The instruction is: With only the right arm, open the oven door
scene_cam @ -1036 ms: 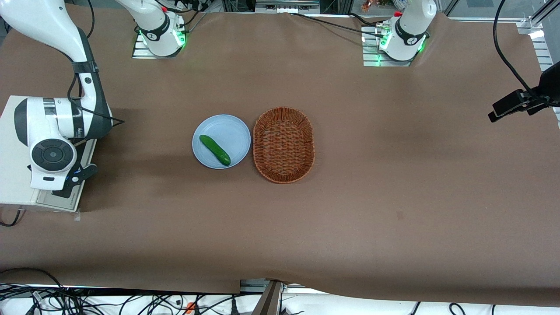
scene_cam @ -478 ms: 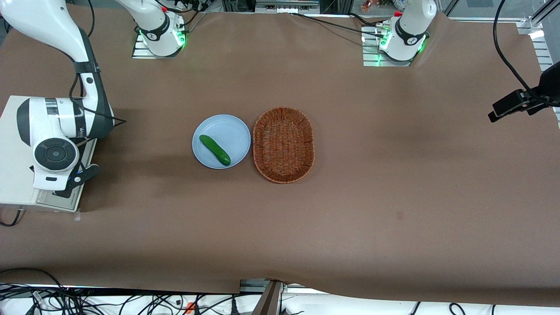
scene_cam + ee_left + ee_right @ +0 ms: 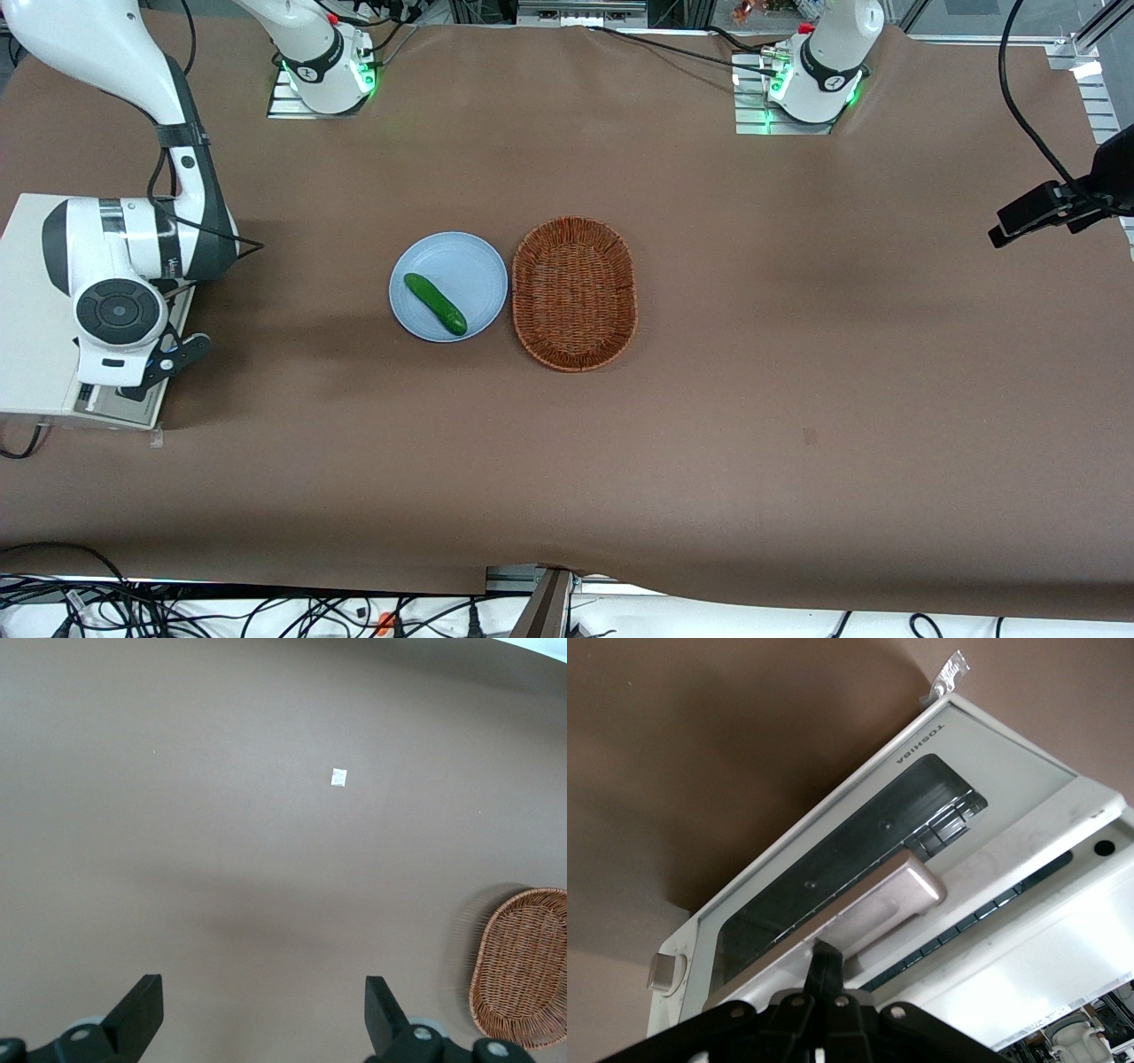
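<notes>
The oven point(image 3: 35, 310) stands at the working arm's end of the table; its door point(image 3: 859, 859), a cream frame around one dark glass pane, is tilted ajar. The gripper point(image 3: 824, 979) appears shut next to the single flat silver handle point(image 3: 873, 904), a long bar running along the door's upper edge. Mid-table lie one round blue plate point(image 3: 461, 261) bearing one cucumber point(image 3: 435, 303) and one oval wicker basket point(image 3: 574, 293).

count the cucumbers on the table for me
1. The cucumber lies on the blue plate, beside the wicker basket. The gripper is at the oven door; none shows there.
</notes>
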`<state>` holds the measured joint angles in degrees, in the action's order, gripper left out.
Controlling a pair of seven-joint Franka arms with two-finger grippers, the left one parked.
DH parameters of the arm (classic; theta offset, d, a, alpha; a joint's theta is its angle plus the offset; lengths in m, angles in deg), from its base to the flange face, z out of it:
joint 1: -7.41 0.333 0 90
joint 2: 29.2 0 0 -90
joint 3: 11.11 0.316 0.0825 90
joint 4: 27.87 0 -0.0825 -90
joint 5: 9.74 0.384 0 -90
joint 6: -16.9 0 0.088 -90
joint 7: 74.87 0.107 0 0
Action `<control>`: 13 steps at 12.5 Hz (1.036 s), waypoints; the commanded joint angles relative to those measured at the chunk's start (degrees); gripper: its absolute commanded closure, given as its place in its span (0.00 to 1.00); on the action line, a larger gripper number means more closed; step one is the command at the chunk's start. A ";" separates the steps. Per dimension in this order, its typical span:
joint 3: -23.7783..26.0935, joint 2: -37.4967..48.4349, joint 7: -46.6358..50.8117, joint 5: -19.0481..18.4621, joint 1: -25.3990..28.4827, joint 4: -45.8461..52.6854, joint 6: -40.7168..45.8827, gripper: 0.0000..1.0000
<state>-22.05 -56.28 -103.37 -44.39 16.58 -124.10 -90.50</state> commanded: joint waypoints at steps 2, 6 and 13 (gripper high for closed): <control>-0.41 -2.53 0.99 3.18 -0.29 -0.98 -5.17 1.00; -0.41 -4.47 1.69 6.86 -0.29 -0.98 -7.64 1.00; -0.41 -8.77 2.22 12.49 -0.64 -0.98 -12.21 1.00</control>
<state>-20.20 -60.44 -100.74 -30.47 18.35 -124.60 -98.18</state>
